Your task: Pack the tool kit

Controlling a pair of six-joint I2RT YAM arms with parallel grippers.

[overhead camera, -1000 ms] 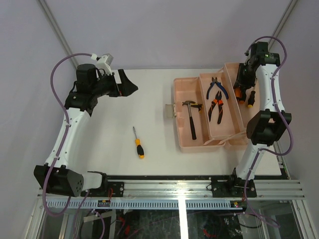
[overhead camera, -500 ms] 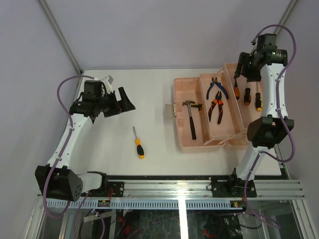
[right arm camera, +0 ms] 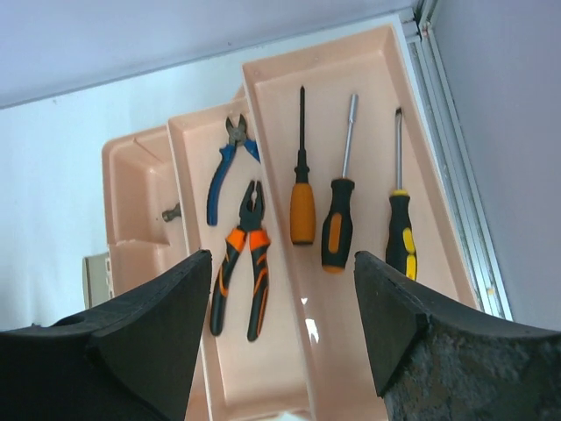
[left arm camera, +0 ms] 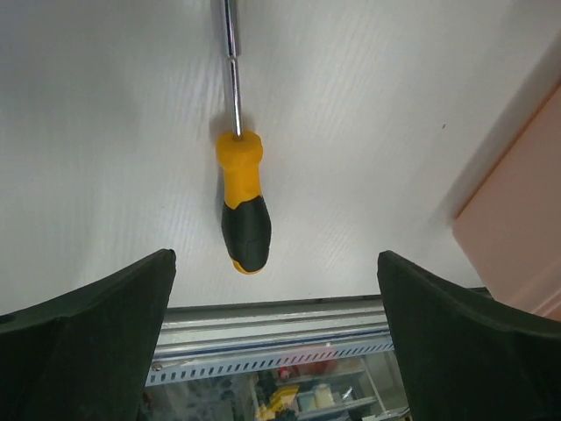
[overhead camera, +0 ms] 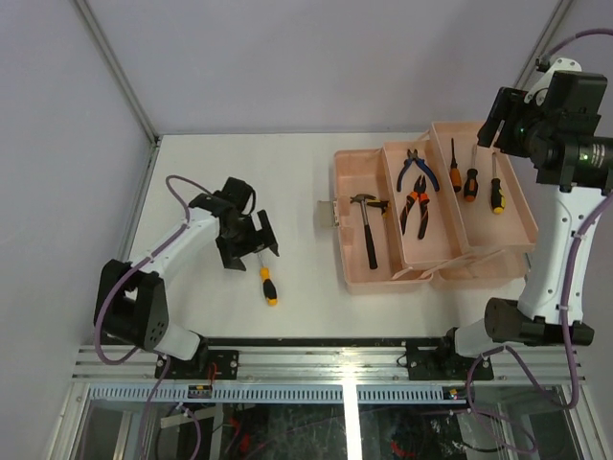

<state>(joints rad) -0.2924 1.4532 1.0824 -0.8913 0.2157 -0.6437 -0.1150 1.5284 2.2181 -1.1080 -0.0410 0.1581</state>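
**Top view.** The toolbox sits open on the right half of the table. The hammer is in its left bay, the pliers are in the middle tray, and the packed screwdrivers are in the right-hand one. One loose screwdriver lies on the bare table, well apart from the box, which is at its 3 o'clock. Its long axis runs roughly 11 to 5, with the handle at the 5 end, toward the arm bases. The left gripper hangs over the shaft end, fingers spread and nothing in them. The right gripper is raised high by the box's far right corner, well away from the loose tool. The left arm is plainly the nearer.

**Left wrist view.** The loose screwdriver has its shaft toward 12 and its butt toward 6. The two dark fingers stand wide apart at 8 and 4, and the handle lies between them, somewhat nearer the 8 o'clock one. A pink edge of the toolbox shows at 3 to 4. My reading is that the closing line crosses the handle's axis about square. A descent with a small sideways trim and a move along the tool toward the arm bases should therefore seat the handle.

**Right wrist view.** The right gripper has its jaws apart and empty, and looks down from a height. Below it are the packed screwdrivers, shafts toward 12. The pliers are at their 9, and a bit of the hammer head shows at the far left.
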